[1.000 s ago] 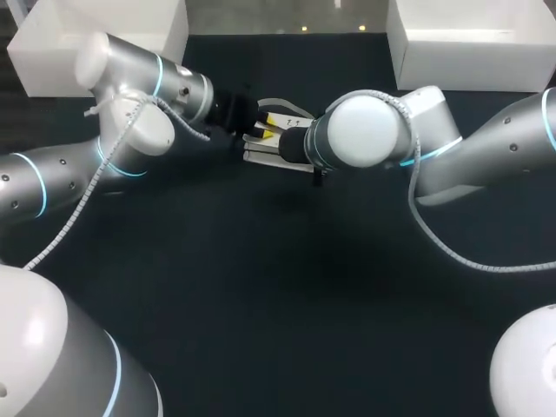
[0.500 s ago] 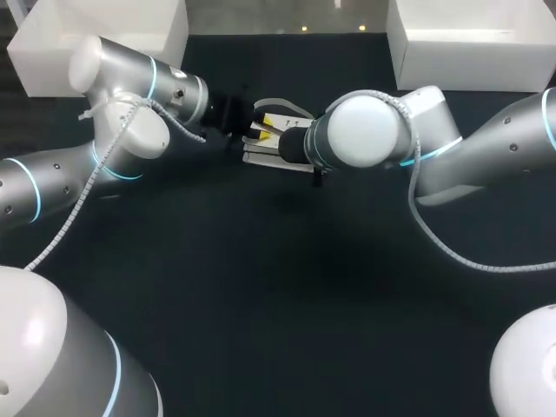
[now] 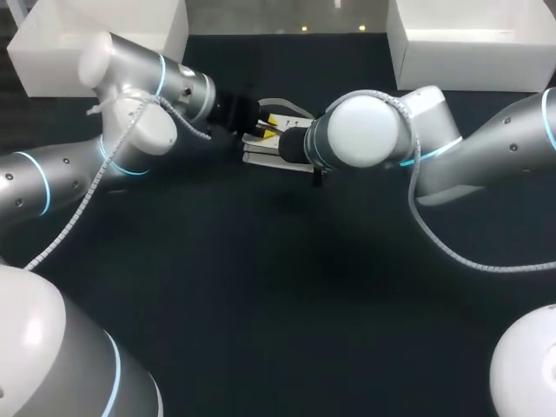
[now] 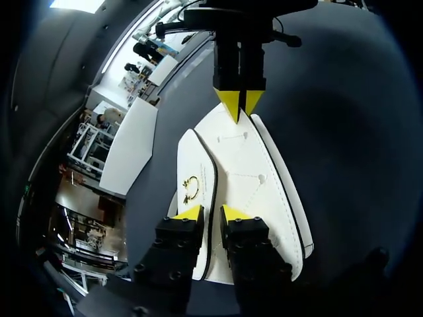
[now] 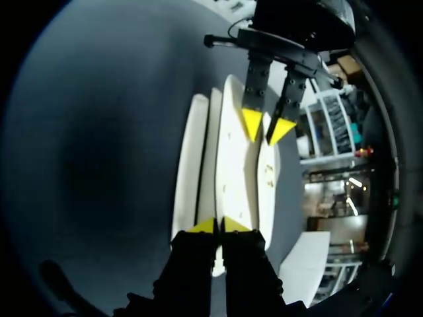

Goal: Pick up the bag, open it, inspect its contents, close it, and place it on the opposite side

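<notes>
Spreading across the foreground of the head view is the dark table [image 3: 278, 313]. Farther in, the left arm [image 3: 61, 169] comes in from the left and the right arm [image 3: 486, 148] from the right. Their wrists meet nose to nose past the table's middle, over a white bag [image 3: 271, 158]. It lies flat on the cloth, towards the far edge and about midway between the sides. A pale strap loop [image 3: 287, 107] shows just behind the wrists.

Seen from the left wrist, the left gripper [image 4: 213, 214] sits at the bag's near end with its yellow fingers apart. A dark-edged flap of the bag runs up between them, and I cannot tell whether either finger presses on it. Beside that flap, a small gold ring clasp [image 4: 190, 190] sits on the bag's side panel. Ahead, at the bag's opposite end, the right arm's tips are pinched together on the edge of the middle panel.

Seen from the right wrist, the right gripper [image 5: 218, 226] has its fingers drawn close, clamped on the thin middle panel at its own end of the bag. The white panels run lengthwise ahead of it. At the other end, the left arm's two tips stand spread, one on each side of a flap.

Farthest off, a left bin [image 3: 95, 43] and a right bin [image 3: 469, 43], both white, stand at the table's far corners.
</notes>
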### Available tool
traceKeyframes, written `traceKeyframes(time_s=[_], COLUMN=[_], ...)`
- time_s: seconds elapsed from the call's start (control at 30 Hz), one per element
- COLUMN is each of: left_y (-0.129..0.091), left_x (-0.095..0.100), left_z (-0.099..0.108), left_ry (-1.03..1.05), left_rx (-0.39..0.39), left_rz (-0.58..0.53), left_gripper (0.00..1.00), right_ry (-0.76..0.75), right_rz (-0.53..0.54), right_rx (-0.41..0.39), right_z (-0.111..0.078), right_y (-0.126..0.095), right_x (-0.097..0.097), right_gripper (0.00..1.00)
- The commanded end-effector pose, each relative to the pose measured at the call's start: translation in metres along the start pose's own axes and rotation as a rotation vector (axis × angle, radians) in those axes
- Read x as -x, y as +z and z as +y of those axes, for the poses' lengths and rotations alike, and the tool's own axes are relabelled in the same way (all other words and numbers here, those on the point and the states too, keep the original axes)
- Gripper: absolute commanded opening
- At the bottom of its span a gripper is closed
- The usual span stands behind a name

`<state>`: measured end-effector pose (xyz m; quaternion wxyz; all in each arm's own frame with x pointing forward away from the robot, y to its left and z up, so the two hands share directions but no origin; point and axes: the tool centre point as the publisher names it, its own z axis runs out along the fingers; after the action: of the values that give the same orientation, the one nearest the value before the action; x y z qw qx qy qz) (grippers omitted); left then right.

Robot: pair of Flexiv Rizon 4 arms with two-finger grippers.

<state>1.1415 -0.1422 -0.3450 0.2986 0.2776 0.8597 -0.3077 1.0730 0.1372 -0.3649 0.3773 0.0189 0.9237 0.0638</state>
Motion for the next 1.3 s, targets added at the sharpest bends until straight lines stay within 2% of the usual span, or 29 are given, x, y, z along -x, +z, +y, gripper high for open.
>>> traceKeyframes(time_s=[0.03, 0.17, 0.27, 0.47, 0.77, 1.07, 1.3], left_y=[0.007, 0.009, 0.010, 0.007, -0.013, -0.023, -0.024], left_x=[0.002, 0.005, 0.007, 0.013, 0.036, 0.055, 0.055], left_z=[0.004, 0.006, 0.007, 0.008, 0.014, 0.020, 0.023], left_ry=[0.002, 0.003, -0.003, -0.032, -0.205, -0.312, -0.344], left_rx=[0.000, 0.010, 0.015, 0.008, -0.073, -0.059, -0.044], left_rz=[-0.001, -0.003, 0.001, 0.021, 0.082, 0.148, 0.164], left_gripper=[0.18, 0.10, 0.00, 0.00, 0.00, 0.00, 0.00], right_ry=[0.001, 0.001, 0.001, 0.001, 0.001, 0.001, 0.001], right_rz=[-0.004, -0.004, -0.004, -0.004, -0.004, -0.004, -0.004], right_rx=[0.003, 0.003, 0.003, 0.003, 0.003, 0.003, 0.003], right_z=[0.000, 0.000, 0.000, 0.000, 0.000, 0.000, 0.000], right_y=[0.001, 0.001, 0.001, 0.001, 0.001, 0.001, 0.001], right_x=[-0.001, -0.001, -0.001, -0.001, -0.001, -0.001, -0.001], right_gripper=[0.00, 0.00, 0.00, 0.00, 0.00, 0.00, 0.00])
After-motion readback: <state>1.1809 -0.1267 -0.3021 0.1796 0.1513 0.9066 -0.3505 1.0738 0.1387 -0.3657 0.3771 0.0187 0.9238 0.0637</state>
